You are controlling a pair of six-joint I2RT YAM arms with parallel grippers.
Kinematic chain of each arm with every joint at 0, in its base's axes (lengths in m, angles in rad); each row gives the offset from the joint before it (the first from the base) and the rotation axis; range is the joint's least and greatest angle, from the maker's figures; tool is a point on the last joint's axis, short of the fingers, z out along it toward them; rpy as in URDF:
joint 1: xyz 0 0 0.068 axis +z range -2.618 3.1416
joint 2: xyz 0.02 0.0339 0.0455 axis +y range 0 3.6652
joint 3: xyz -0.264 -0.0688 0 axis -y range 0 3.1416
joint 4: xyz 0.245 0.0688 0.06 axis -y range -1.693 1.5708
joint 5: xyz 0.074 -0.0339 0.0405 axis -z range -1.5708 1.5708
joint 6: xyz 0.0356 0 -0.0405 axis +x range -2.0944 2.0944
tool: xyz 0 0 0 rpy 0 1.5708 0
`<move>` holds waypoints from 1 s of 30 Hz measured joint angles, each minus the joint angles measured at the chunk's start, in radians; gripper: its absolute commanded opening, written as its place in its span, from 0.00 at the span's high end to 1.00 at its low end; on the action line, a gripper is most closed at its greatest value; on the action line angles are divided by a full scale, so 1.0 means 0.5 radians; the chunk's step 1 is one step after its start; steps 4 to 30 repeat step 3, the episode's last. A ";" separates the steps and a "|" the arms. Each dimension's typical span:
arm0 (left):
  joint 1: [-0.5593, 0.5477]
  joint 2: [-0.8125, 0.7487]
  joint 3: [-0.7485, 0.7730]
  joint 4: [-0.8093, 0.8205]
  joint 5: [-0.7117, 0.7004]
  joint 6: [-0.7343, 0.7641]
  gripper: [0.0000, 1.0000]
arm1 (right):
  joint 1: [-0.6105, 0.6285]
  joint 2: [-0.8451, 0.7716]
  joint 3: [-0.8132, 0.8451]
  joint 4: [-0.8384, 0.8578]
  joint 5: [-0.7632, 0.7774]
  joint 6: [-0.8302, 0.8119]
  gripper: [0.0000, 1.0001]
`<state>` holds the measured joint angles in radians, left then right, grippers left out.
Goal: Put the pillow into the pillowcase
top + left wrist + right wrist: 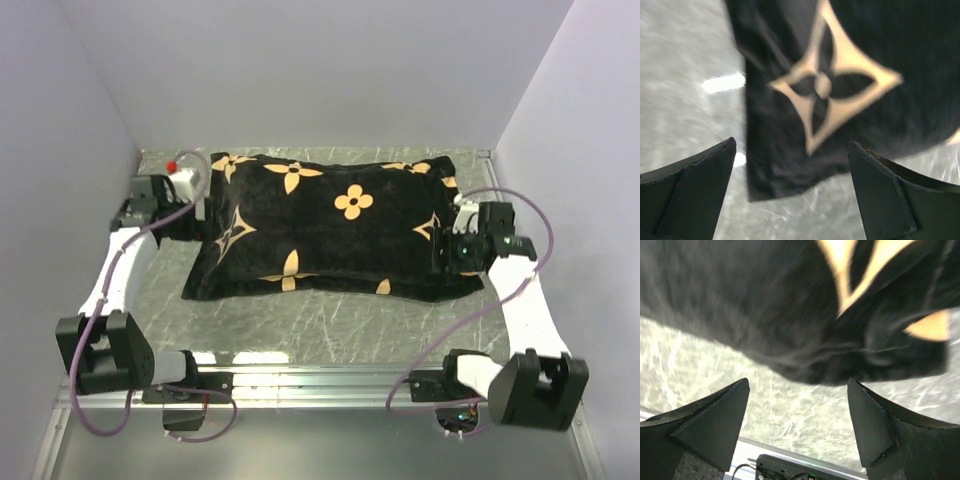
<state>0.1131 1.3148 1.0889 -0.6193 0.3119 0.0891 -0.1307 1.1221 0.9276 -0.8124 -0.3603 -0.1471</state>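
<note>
The plump pillowcase (330,225) lay on the counter (330,335); at its ends, the left gripper (792,145) and right gripper (797,381) gaped apart, empty.

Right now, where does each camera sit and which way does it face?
Top external: above, behind, looking down at the pillowcase on the table; both arms show.
Left wrist: on left arm, facing the pillowcase's corner past the open left gripper.
Right wrist: on right arm, facing the pillowcase's edge past the open right gripper.
All share pillowcase and table.
</note>
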 measured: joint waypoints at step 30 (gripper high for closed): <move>-0.075 -0.111 -0.163 0.019 -0.006 -0.001 0.00 | 0.057 -0.166 -0.109 0.015 0.002 0.000 0.13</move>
